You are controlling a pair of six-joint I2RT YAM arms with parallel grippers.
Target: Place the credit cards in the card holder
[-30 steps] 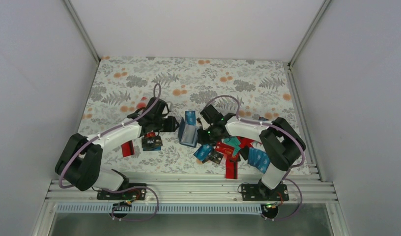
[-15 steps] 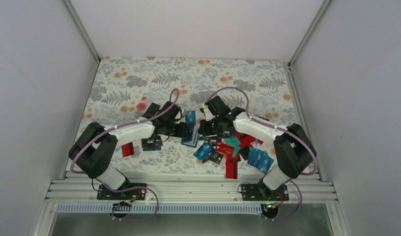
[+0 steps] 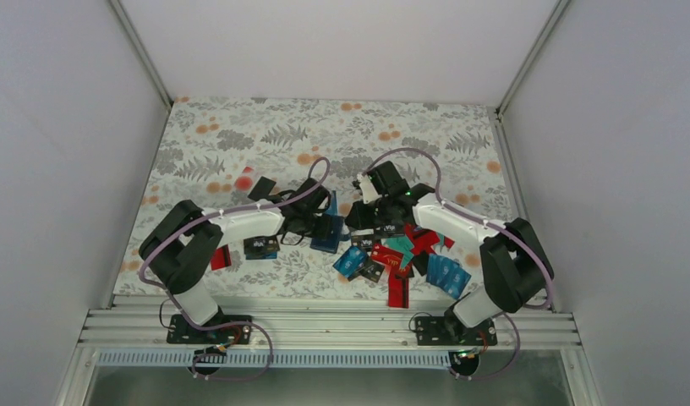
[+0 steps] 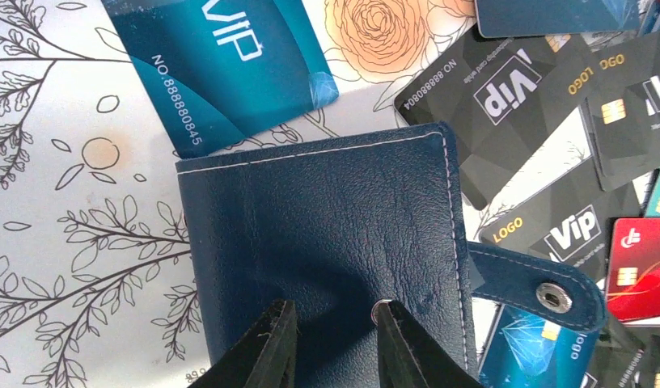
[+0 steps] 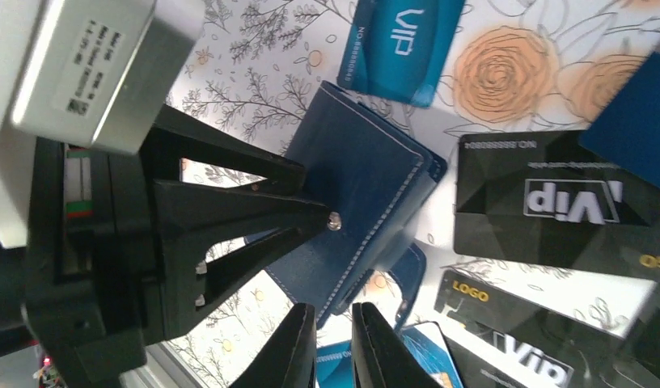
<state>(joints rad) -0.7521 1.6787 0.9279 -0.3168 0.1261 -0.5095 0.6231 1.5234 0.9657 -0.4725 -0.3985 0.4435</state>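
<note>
The navy card holder (image 3: 327, 232) lies folded shut on the flowered cloth; it fills the left wrist view (image 4: 327, 226), its snap strap (image 4: 545, 295) sticking out to the right. My left gripper (image 4: 331, 315) is open, both fingertips resting on the holder's cover. In the right wrist view the holder (image 5: 367, 178) lies under the left gripper's black fingers (image 5: 254, 210). My right gripper (image 5: 333, 319) hangs well above the table by the holder's right edge, jaws a narrow gap apart with nothing between them. Credit cards (image 3: 397, 254) lie heaped to the right.
A teal VIP card (image 4: 222, 56) lies beyond the holder, black VIP cards (image 4: 521, 89) beside it. A black card (image 3: 261, 246) and red cards (image 3: 219, 256) lie under the left arm. Another red card (image 3: 244, 180) lies farther back. Blue cards (image 3: 447, 275) sit front right.
The holder stood open on edge with a blue card behind it; now it lies folded flat. The left gripper moved right onto it. The right gripper shifted back and up.
</note>
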